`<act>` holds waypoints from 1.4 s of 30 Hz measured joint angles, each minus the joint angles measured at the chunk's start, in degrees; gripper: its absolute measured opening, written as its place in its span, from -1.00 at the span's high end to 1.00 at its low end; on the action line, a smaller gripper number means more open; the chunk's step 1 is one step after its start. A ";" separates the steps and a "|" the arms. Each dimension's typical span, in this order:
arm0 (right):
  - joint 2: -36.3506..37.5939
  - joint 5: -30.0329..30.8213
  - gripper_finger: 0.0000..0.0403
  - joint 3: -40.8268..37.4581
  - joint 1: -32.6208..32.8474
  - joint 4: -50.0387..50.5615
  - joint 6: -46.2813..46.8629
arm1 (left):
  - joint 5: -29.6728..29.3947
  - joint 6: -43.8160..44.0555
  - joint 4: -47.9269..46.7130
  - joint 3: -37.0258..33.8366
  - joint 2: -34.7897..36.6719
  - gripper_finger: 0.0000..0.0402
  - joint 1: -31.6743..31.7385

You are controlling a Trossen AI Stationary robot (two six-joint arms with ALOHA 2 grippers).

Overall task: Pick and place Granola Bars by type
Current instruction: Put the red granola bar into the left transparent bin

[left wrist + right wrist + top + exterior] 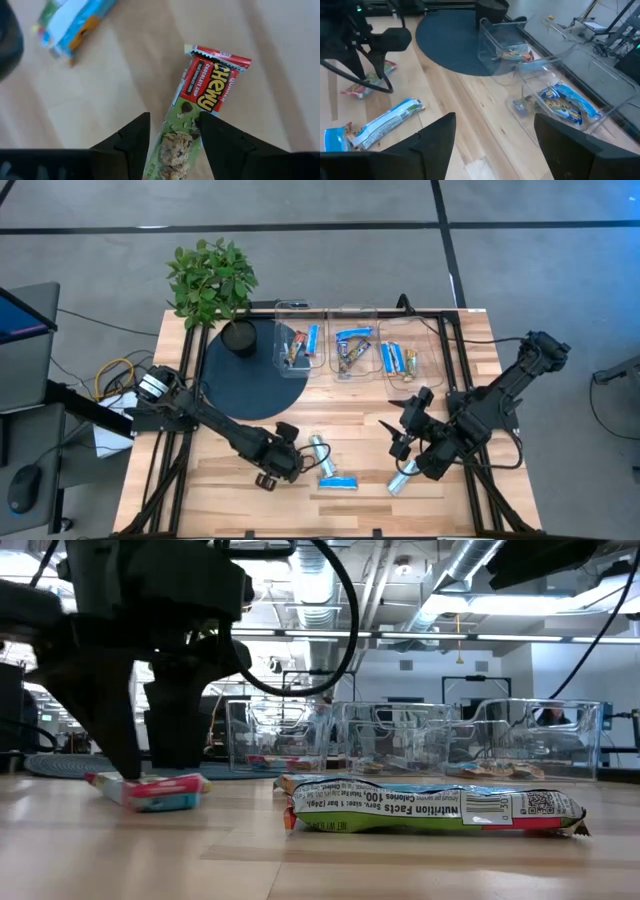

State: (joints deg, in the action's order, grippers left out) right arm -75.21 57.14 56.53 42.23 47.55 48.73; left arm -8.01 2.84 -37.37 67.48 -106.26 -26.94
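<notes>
My left gripper (pixel 172 137) is around a bar, low over the table's near left part (pixel 272 468). Its fingers stand on either side of a green-and-red Chewy bar (pixel 200 100) that lies flat on the wood (pixel 150 790). A silvery bar (pixel 318 450) and a blue bar (pixel 338 482) lie flat just right of it. One bar shows its printed back close in the low view (pixel 430 808). My right gripper (pixel 495 145) is open and held above the table's near right part (pixel 405 425). Another silvery bar (pixel 402 478) lies beside that arm. My left gripper comes from above with one finger on each long side of the Chewy bar's lower half (pixel 177 145), fingers across its width. The bar lies flat on the table. Whether the fingertips (pixel 210 127) touch the wrapper, I cannot tell.
Three clear tubs (pixel 298 345) (pixel 352 350) (pixel 405 358) stand in a row at the far edge, each with bars inside. A dark round mat (pixel 250 370) and a potted plant (pixel 212 280) sit far left. A silvery bar and a blue bar lie between the two grippers.
</notes>
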 joint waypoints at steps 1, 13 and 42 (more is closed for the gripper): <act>-0.67 0.05 -0.32 0.03 0.03 -0.23 -0.04 | 1.05 -0.80 0.21 0.06 0.00 0.17 0.03; -7.16 -0.21 -0.32 -0.10 0.40 1.47 -0.15 | 0.03 -3.73 -1.21 3.39 0.07 0.17 0.92; -7.44 -0.24 -0.32 -0.04 0.51 -0.05 -0.69 | 4.68 -7.99 -4.50 4.66 -5.53 0.17 1.22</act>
State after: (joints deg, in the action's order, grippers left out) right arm -82.65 56.90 56.49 42.74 47.49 48.04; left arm -3.32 -5.15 -41.87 72.14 -111.79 -25.71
